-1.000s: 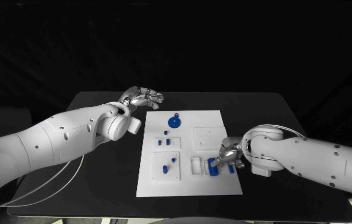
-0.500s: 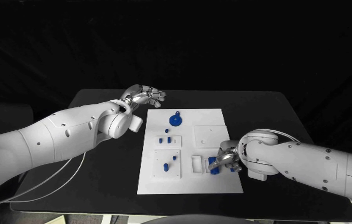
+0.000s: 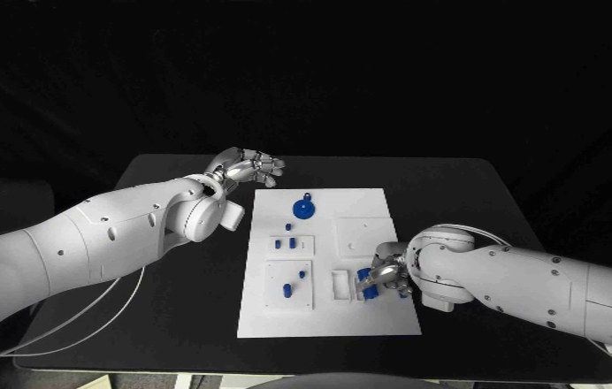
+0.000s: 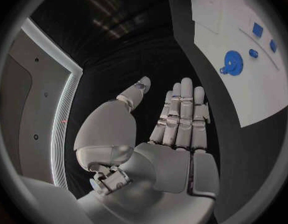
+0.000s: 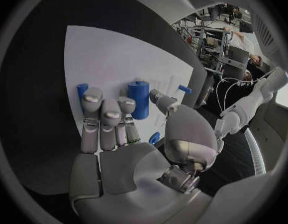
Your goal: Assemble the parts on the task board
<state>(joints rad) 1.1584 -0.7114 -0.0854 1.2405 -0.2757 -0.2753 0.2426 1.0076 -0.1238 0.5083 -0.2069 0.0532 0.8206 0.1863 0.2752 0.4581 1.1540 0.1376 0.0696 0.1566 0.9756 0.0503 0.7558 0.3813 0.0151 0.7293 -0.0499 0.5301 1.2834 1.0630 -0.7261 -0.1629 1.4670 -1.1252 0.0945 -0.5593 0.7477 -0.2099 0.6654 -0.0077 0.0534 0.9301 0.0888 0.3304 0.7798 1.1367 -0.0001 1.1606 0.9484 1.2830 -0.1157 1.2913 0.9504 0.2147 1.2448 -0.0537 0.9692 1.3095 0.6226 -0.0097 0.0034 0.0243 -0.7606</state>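
Dim surroundings swallow the background while the white task board (image 3: 329, 265) glows brightly, and both wrist views bend strongly at their rims.

task board (image 3: 360, 230): white | parts (image 3: 303, 208): blue | table (image 3: 459, 186): black | hands (image 3: 250, 168): silver, seemingly unpatterned

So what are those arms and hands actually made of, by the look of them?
Both arms wear smooth, rounded white shells with small dark dots along them. Each ends in a silver, metallic hand: the left hand and the right hand have jointed segments like links, paler pads at the fingertips, and a white palm cover. A thin white cable loops beneath the left arm.
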